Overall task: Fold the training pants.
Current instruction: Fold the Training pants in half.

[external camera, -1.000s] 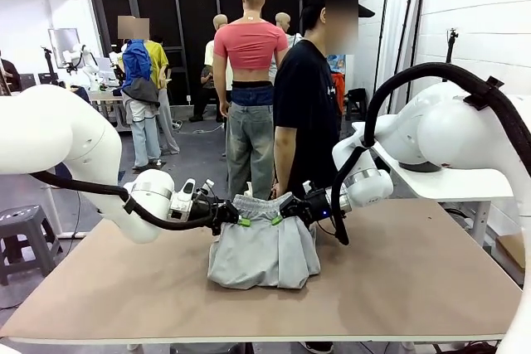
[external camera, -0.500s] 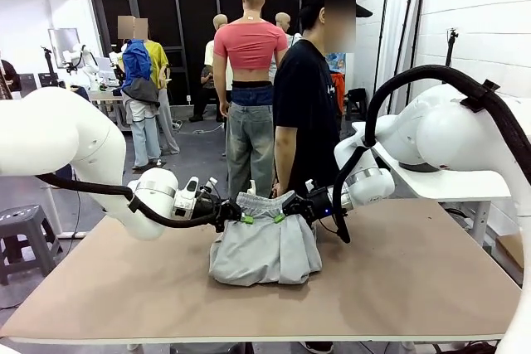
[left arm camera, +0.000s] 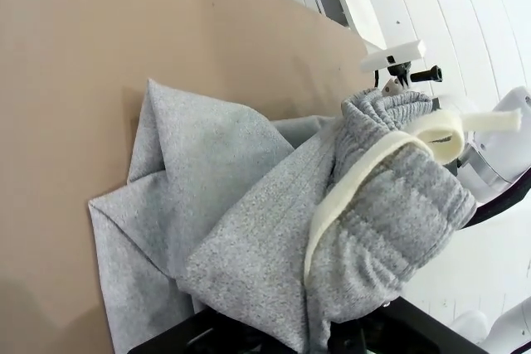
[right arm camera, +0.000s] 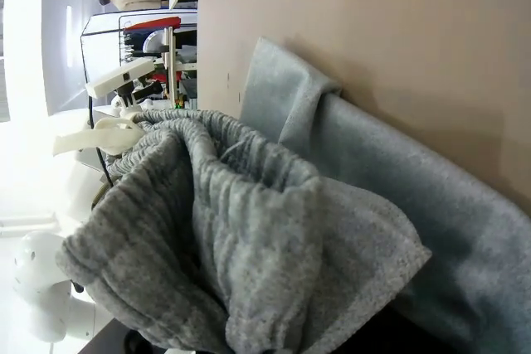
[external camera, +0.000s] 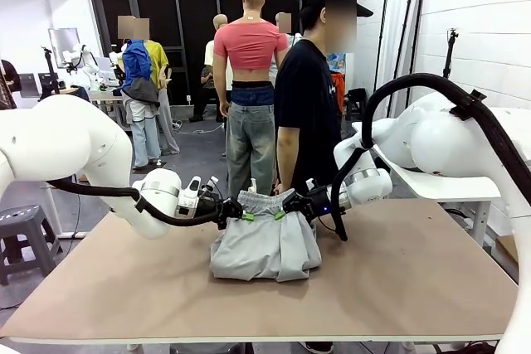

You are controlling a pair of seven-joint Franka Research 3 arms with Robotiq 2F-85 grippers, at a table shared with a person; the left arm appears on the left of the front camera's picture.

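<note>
The brown table point(external camera: 398, 279) spans the front view, and a person in a black T-shirt point(external camera: 307, 105) stands at its far edge, just behind the middle. The two white arms reach in from either side and meet over the centre of the table. Between them hang the training pants point(external camera: 264, 242), light grey jersey, lifted by the gathered waistband while the lower part drapes down and rests bunched on the tabletop. The left gripper point(external camera: 241, 216) has its fingers pressed together on the waistband's left corner, the green pads showing against the grey cloth; the right gripper point(external camera: 280, 212) pinches the waistband's right corner in the same way. The two grippers sit close together, with the waistband sagging in a short arc between them. In the left wrist view the pants point(left arm camera: 249, 230) fan out over the brown surface in broad folds, the ribbed waistband rising toward the camera, and the flat white drawstring point(left arm camera: 373, 172) loops over the elastic edge. In the right wrist view the waistband point(right arm camera: 207, 230) bulges up in thick gathers close to the lens, with a fold of the leg fabric lying flat on the table beyond it.
</note>
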